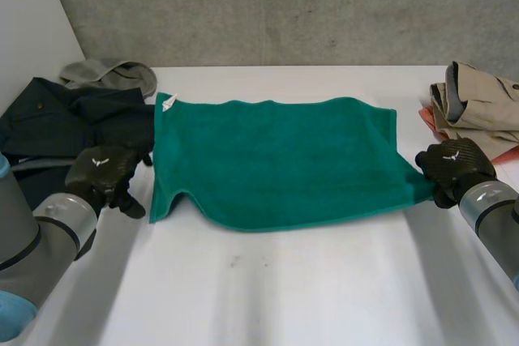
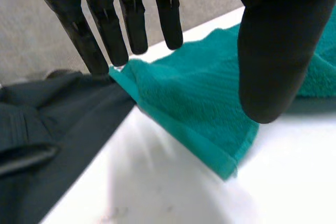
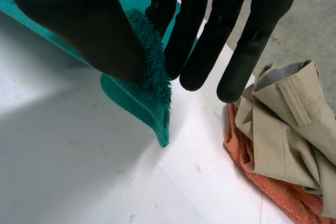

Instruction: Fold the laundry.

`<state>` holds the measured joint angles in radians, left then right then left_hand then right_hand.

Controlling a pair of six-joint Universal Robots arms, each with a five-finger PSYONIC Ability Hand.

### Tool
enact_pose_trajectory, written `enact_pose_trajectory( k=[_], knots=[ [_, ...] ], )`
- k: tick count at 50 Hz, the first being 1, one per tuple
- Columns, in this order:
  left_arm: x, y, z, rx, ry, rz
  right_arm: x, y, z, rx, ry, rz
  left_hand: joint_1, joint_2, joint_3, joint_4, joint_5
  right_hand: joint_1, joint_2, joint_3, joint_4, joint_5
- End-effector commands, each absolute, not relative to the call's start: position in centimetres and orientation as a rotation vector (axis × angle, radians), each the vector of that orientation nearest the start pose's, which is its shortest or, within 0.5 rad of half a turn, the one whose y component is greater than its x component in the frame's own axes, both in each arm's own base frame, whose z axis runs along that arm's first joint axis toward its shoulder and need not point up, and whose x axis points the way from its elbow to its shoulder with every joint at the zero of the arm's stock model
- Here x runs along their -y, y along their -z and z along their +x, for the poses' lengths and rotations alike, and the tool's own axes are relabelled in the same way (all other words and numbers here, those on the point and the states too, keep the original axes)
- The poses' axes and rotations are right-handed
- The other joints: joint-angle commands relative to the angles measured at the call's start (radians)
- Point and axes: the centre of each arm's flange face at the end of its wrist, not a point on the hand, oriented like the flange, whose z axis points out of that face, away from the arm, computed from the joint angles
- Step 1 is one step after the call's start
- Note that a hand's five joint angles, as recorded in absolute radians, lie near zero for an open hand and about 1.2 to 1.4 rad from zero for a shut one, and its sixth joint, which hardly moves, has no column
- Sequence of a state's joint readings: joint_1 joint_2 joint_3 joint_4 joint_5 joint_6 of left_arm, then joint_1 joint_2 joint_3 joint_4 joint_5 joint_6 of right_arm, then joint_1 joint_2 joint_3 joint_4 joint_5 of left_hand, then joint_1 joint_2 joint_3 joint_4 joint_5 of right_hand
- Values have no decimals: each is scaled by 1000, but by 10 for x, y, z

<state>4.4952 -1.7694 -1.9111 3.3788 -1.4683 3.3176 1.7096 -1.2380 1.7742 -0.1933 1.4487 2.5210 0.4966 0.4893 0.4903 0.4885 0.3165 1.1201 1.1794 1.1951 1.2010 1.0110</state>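
Across the middle of the table [image 1: 259, 281]: towel [image 1: 276, 160] spread flat. Right hand [image 1: 452, 166] pinches its corner toward the table's right edge. Left hand [image 1: 101, 172], fingers straight, holds nothing beside the opposite corner. Left should grip before both lift level.

The left robot hand [image 1: 101, 169] and right robot hand [image 1: 454, 164] are black with white emblems, on grey arms [image 1: 61, 220].
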Motion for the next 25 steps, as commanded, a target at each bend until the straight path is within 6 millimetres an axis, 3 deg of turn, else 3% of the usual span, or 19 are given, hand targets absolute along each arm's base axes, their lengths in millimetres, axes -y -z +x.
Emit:
enact_pose_trajectory(
  k=[1, 11, 25],
  knots=[
    [265, -147, -203, -2586, 1852, 627, 297, -161, 185, -2482, 1897, -1117, 216, 223, 222, 224, 221, 276, 217, 201, 195, 211],
    [271, -126, -232, -2628, 1822, 741, 293, -158, 185, -2491, 1874, -1123, 114, 121, 120, 122, 119, 276, 217, 201, 195, 211],
    [294, -119, -266, -2555, 1895, 805, 290, -155, 185, -2498, 1856, -1128, 122, 129, 128, 130, 128, 276, 217, 201, 195, 211]
  ],
)
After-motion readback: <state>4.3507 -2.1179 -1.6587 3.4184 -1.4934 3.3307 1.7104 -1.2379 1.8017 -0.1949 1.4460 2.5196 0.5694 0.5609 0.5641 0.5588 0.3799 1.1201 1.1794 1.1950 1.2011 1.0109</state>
